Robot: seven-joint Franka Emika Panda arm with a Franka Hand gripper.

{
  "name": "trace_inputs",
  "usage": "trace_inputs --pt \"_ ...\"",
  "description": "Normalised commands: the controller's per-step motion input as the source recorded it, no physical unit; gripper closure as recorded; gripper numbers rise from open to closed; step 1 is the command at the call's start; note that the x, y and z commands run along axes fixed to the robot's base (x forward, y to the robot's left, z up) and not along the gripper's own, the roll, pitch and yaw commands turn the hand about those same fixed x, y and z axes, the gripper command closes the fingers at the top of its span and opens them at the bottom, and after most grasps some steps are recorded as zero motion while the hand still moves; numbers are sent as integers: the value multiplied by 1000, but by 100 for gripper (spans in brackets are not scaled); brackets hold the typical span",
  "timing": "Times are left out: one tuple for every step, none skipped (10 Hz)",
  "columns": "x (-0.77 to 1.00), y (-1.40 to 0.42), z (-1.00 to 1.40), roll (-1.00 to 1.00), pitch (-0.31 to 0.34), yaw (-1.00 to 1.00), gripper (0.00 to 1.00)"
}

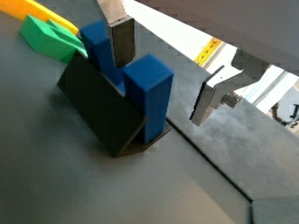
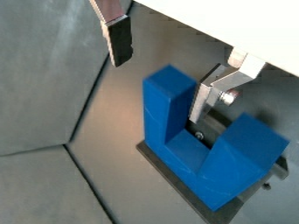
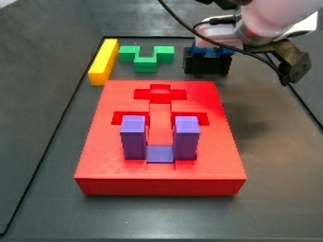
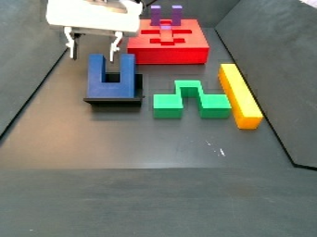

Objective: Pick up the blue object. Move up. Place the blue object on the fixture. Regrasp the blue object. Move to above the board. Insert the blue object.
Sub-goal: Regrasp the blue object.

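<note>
Spread apart and holding nothing, the two-finger gripper (image 4: 93,37) is hovering just above the dark-blue plastic U-shaped block (image 4: 111,74), its silver plate fingers (image 2: 219,91) clear of the prongs. That block is resting on the black boxy plastic fixture (image 1: 103,109), leaning against its back wall with both prongs pointing away from the base. No writing is readable. Nearby are lying a green notched block (image 4: 188,98), a yellow bar (image 4: 239,93) and the large red slab board (image 3: 158,142) carrying a purple U-shaped block (image 3: 158,137).

Blue object (image 4: 111,76): dark-blue U-block resting on black fixture (image 4: 114,98); red board (image 4: 173,44) behind; gripper (image 4: 93,43) above.
</note>
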Motion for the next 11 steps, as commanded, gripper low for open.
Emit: trace_inputs --pt "0 214 -300 -80 54 0 0" --pt "0 11 -40 -74 71 0 0" --pt "0 0 -14 0 20 0 0" --pt "0 0 0 0 0 0 0" --pt "0 0 0 0 0 0 100" --pt "0 0 0 0 0 0 100" --pt "0 0 0 0 0 0 100" --pt "0 0 0 0 0 0 100" --pt "0 0 0 0 0 0 100" --pt "0 0 0 0 0 0 100" --pt "0 0 0 0 0 0 100"
